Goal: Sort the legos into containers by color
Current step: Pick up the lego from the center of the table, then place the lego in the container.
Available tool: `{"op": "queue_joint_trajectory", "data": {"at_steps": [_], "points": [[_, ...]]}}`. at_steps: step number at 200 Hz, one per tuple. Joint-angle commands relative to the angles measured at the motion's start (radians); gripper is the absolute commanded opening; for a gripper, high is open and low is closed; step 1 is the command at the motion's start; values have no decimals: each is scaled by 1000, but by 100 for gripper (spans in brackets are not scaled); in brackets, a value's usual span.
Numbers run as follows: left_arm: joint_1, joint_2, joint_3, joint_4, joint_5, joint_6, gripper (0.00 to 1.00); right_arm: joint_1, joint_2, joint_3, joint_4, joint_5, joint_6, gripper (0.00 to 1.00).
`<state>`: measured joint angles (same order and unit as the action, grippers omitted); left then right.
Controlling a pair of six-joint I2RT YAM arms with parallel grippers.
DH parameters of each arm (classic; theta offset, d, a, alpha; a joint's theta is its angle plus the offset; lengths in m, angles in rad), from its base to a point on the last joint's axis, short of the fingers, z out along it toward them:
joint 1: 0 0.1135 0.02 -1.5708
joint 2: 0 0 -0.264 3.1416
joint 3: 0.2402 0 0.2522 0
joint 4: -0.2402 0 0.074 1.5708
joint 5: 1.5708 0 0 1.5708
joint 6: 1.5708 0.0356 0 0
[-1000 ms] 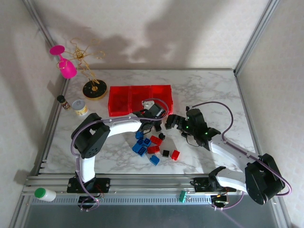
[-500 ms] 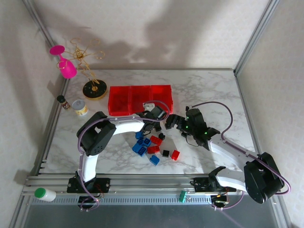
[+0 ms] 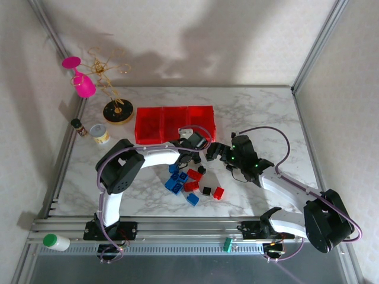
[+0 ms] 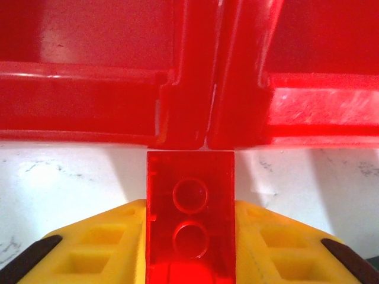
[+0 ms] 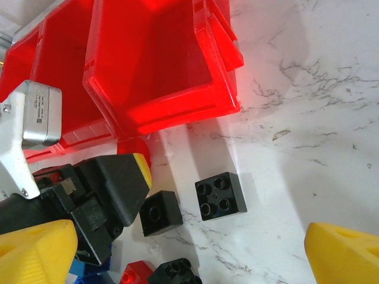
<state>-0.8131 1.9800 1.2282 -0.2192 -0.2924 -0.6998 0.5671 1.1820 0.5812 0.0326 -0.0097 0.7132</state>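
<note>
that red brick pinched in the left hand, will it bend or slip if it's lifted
The red brick looks like hard moulded plastic, so probably stiff, not bendy. Its glossy sides could be a bit slippery against the yellow fingers. Small, likely light; flat faces shouldn't roll.

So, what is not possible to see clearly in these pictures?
- Left wrist view: the near end of the red brick, held between the left fingers, is cut off by the bottom edge.
- Left wrist view: the insides of the containers are mostly cut off by the top edge, so their contents cannot be told.
- Right wrist view: a right finger covers part of the loose bricks at the lower left.
</note>
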Motion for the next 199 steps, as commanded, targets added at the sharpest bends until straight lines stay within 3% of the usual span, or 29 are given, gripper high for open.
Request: {"op": "queue_joint_trajectory", "data": {"at_steps": [1, 46, 94, 150, 199], "points": [[-6, -90, -43, -21, -11, 18, 31, -10, -5, 32, -22, -24, -33, 99], [-15, -250, -160, -39, 9, 13, 31, -7, -9, 59, -21, -76, -68, 99], [10, -427, -200, -109, -47, 40, 31, 52, 43, 110, 11, -95, -72, 99], [198, -478, -151, -117, -50, 134, 32, 153, 130, 168, 110, -63, -62, 99], [375, -371, -75, -61, 3, 190, 31, 171, 193, 212, 160, -53, -56, 99]]}}
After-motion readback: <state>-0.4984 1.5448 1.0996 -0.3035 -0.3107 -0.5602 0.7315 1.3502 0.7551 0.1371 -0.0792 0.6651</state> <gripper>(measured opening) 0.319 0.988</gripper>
